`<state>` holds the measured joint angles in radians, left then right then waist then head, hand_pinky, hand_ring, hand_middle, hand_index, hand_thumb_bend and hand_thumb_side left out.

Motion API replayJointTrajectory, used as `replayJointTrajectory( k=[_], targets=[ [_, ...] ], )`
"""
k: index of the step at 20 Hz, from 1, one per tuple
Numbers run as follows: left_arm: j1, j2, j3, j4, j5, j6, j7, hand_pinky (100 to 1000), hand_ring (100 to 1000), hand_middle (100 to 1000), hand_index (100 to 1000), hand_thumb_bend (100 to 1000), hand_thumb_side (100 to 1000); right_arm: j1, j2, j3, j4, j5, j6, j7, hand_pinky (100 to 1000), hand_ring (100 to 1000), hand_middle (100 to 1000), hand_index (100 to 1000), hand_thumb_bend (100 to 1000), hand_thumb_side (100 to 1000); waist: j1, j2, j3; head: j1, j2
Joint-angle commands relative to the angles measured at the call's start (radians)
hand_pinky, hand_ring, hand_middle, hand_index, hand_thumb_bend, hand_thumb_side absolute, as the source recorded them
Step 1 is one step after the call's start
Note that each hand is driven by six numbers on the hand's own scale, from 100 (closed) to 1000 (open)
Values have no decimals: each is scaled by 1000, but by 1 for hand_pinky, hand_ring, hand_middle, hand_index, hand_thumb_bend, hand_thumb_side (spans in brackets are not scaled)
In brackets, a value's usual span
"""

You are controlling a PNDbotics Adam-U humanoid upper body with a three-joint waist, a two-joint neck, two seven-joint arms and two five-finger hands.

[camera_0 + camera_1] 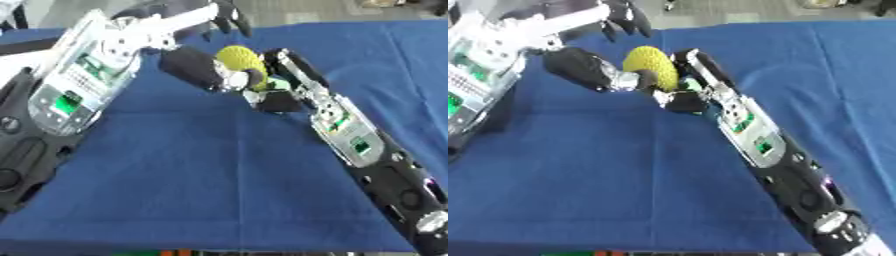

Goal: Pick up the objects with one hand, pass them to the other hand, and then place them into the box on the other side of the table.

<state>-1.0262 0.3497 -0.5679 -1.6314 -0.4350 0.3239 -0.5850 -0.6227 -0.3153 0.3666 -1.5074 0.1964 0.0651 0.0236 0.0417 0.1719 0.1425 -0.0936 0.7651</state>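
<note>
A yellow knitted ball-like object (240,59) is held above the blue table (201,170), near its far side. My right hand (278,98) reaches in from the lower right, and its fingers curl round the object from below and from the right. My left hand (171,26) comes in from the upper left. Its dark fingers (226,14) stretch out above and behind the object without closing on it, while its black thumb (191,67) lies against the object's left side. No box shows in either view.
A blue cloth covers the table; its far edge (780,22) runs along the top, with grey floor beyond. My left forearm (79,85) covers the left side and my right forearm (367,150) crosses the right half. The table's front edge lies at the bottom.
</note>
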Motion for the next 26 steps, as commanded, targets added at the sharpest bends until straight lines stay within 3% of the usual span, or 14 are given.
replayJointTrajectory(
  k=[1, 7, 16, 23, 26],
  targets=[
    [-31, -1, 0, 23, -41, -25, -36, 793, 855, 850, 834, 471, 507, -23, 2, 4, -24, -10, -5, 8, 680, 600, 416, 464, 100, 100, -1, -16, 1, 11, 5],
    [-35, -12, -6, 67, -102, -74, -68, 800, 859, 855, 840, 517, 495, -25, 12, 17, -22, -13, -11, 19, 679, 598, 416, 465, 100, 100, 0, -15, 1, 14, 5],
    [-29, -19, -8, 109, -216, -134, -53, 803, 854, 853, 841, 568, 385, -19, 12, 24, -15, -16, -27, 40, 678, 609, 416, 465, 100, 100, -3, -13, -3, 9, 5],
    [-24, -21, -10, 115, -228, -156, -66, 785, 837, 820, 811, 497, 318, -16, 8, 28, -13, -11, -25, 47, 673, 606, 413, 461, 100, 100, -7, -12, -6, -2, 5],
    [-23, -19, -13, 102, -216, -160, -81, 770, 820, 790, 772, 410, 268, -8, -6, 30, -27, -17, -19, 46, 669, 604, 410, 459, 107, 100, -8, -10, -5, 0, 5]
  ],
)
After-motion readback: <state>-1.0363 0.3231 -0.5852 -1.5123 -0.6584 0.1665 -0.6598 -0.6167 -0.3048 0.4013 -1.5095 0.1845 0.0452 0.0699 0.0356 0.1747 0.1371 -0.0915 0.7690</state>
